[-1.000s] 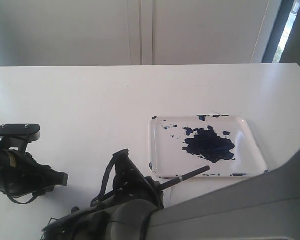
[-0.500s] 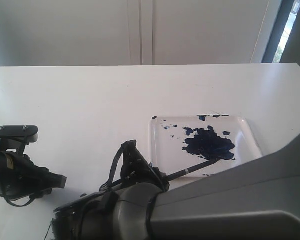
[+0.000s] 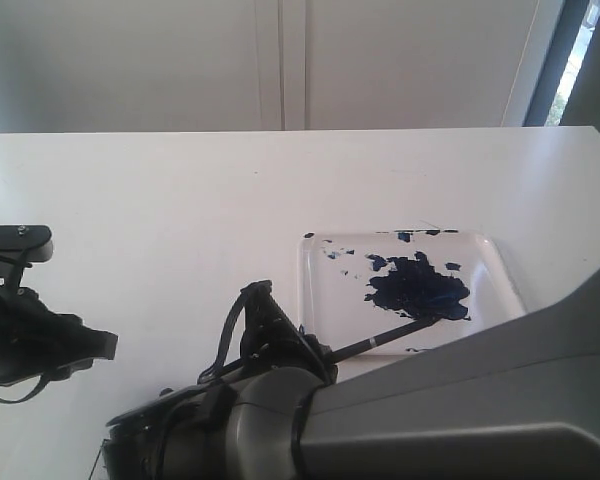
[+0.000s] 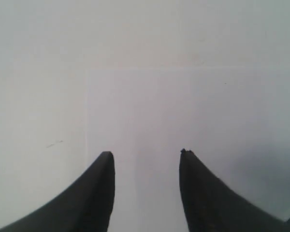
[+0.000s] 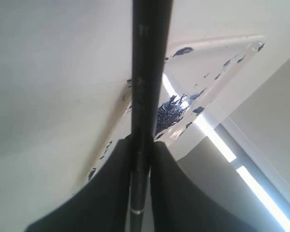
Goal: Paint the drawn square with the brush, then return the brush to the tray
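Fingers of the right gripper are seen pressed against either side of the brush, whose black handle is pinched between them and runs straight through the right wrist view. Beyond the handle in that view, the tray is shown lying on the table, its white floor marked by a dark blue paint blotch and by scattered specks along the rim. In the exterior view, this gripper is placed low over the near part of the table, just beside the tray's near left corner, and much of it is covered by the bulky grey arm that fills the lower right of the picture. The brush is held tilted, and its visible end is stretched out from the gripper over the near part of the tray, ending at the near edge of the blotch; a thin pale ring is carried partway along that stretch. Whether that end touches the tray cannot be told, and the brush's other end is hidden behind the arm. The left gripper is found at the left edge of the exterior view, well apart from the tray, and its two dark fingers are spread wide apart over a white surface.
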`<state>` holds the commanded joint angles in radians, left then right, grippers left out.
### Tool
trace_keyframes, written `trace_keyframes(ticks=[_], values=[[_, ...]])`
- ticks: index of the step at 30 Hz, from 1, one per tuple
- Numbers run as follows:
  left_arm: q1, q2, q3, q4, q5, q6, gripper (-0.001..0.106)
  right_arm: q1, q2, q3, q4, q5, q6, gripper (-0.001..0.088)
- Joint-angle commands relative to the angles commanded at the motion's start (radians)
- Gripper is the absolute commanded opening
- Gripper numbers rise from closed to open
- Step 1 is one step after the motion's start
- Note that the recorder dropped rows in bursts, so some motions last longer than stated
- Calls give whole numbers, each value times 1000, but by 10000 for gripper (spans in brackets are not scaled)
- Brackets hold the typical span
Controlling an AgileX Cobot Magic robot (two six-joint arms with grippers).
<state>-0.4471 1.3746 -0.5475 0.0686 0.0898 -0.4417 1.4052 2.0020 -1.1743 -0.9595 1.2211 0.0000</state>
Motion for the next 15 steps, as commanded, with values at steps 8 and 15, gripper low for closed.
trace_keyframes(ticks=[8,15], values=[[-73,23,0,0,-38,-6,479,0,0,0,1,0,0,0],[-76,158,0,0,-51,-6,479,2,0,0,2,0,0,0]])
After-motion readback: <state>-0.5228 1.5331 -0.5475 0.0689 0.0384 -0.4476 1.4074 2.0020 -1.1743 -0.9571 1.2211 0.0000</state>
